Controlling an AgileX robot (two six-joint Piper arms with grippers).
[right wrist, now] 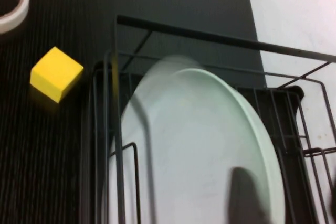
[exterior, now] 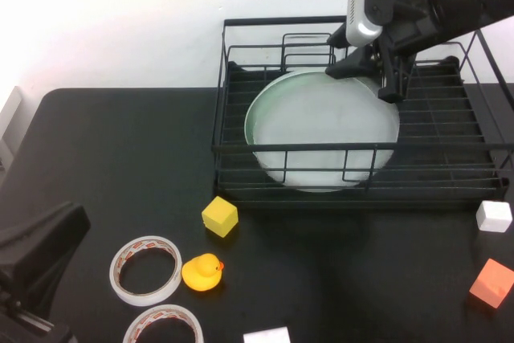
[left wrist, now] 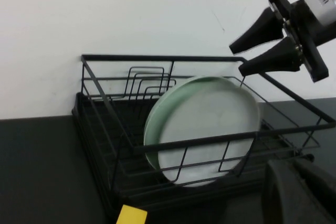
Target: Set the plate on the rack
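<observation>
The pale plate (exterior: pixel 321 130) leans inside the black rack (exterior: pixel 241 102). The right pincer (exterior: pixel 376 79), spread open, hovers above the plate's far rim. The left pincer (exterior: pixel 36 259) sits well left of the rack; it is shut.

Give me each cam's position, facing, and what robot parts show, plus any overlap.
High view: raised on the robot's side, angled down at the table; shows the rack holding the plate, the right claw open above its far rim, and the left claw parked near-left.
Left wrist view: low, facing the rack and wall; shows the tilted plate and right claw; own claw edge only.
Right wrist view: looks down on the plate and yellow cube; a dark finger.
All three share plate and rack.
</observation>
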